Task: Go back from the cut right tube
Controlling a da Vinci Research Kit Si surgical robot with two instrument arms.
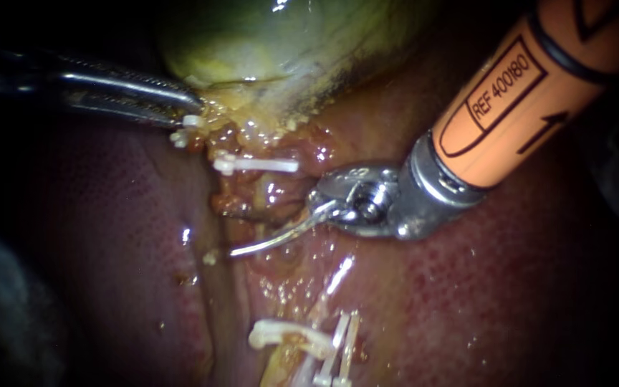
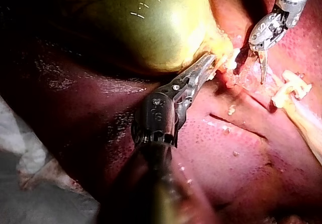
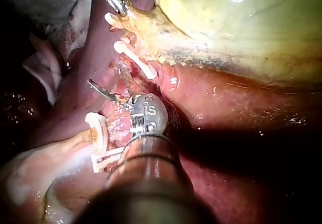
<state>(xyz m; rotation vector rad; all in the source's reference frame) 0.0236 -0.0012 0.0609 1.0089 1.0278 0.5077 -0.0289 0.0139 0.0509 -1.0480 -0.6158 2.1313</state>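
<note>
Cut right tube [image 1: 281, 333]: clipped stump lying low on liver [image 1: 109, 236]. Right tool [image 1: 241, 251]: blades together, empty, tip between stump and upper clip [image 1: 256, 165]. Retreat judged barely begun; full pull-back left. Left tool [image 1: 193, 109]: clamped on gallbladder [image 1: 252, 43] edge.

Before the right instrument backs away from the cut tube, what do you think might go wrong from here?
The right instrument has its curved blades low over the liver; pulling back flat might scrape it. The blades also sit close to a white clip; a sideways drift could snag it. The left instrument grips the gallbladder edge nearby; a bump there may tear tissue.
</note>
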